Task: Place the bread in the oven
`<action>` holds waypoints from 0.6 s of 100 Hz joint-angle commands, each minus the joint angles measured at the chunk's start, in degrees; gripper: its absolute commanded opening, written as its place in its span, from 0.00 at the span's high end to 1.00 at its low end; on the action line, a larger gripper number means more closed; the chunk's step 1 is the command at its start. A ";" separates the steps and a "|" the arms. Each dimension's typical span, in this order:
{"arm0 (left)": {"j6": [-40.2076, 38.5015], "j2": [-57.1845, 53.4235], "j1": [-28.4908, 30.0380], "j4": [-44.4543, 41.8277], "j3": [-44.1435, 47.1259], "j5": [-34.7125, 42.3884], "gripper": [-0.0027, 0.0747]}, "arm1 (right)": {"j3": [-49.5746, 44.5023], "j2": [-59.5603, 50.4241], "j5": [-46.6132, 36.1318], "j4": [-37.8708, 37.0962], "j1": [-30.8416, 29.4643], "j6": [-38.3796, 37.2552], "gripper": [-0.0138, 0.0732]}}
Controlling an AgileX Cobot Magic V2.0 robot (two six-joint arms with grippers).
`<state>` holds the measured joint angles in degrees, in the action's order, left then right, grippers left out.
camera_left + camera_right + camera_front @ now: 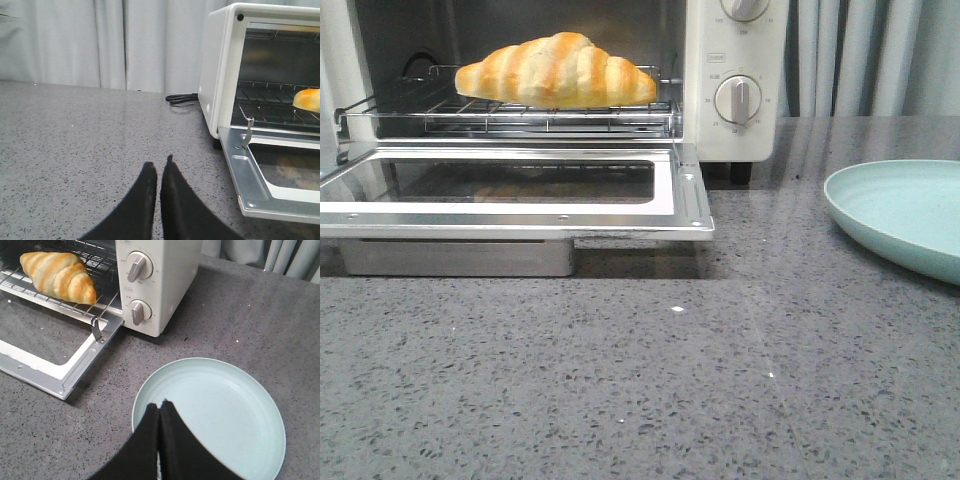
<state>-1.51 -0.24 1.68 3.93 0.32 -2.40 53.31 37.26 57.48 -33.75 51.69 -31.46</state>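
Both grippers were empty: my left gripper (159, 167) hung over bare bench (75, 150) beside the oven (220, 70), fingers pressed together on nothing, and my right gripper (160, 407) hovered over the near rim of the pale green plate (235, 405), its fingers likewise closed and holding nothing. And the bread (556, 70)? It lay lengthwise on the wire rack (500, 115) inside the oven, well apart from either gripper. So by my reckoning the main job was done: bread in, plate empty. What looked left, if anything, was the glass door (510, 190), which lay folded down flat in front of the cavity; the task sentence doesn't ask for closing it, so I call that optional.

Now the views. From the front I saw the whole roll on the rack, but neither gripper at all. My left wrist camera caught only one orange end of the bread, plus a black power cord (182, 98) on the bench behind the oven's side. My right wrist camera showed most of the plate and both knobs (138, 289); from the front the plate was cut off by the frame.
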 commanded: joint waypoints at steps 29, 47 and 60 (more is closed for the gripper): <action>-1.87 -1.81 0.03 -0.39 1.27 3.64 0.99 | 1.30 -0.05 -3.01 -2.89 -0.09 -0.11 0.92; -1.87 -1.81 0.03 -0.39 1.27 3.64 0.99 | 1.30 -0.05 -3.01 -2.89 -0.09 -0.11 0.92; -1.87 -1.81 0.03 -0.39 1.27 3.64 0.99 | 1.30 -0.05 -3.01 -2.89 -0.09 -0.11 0.92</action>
<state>-2.90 -0.24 1.81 3.50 0.32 -2.75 53.31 37.16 57.48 -33.75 51.69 -31.46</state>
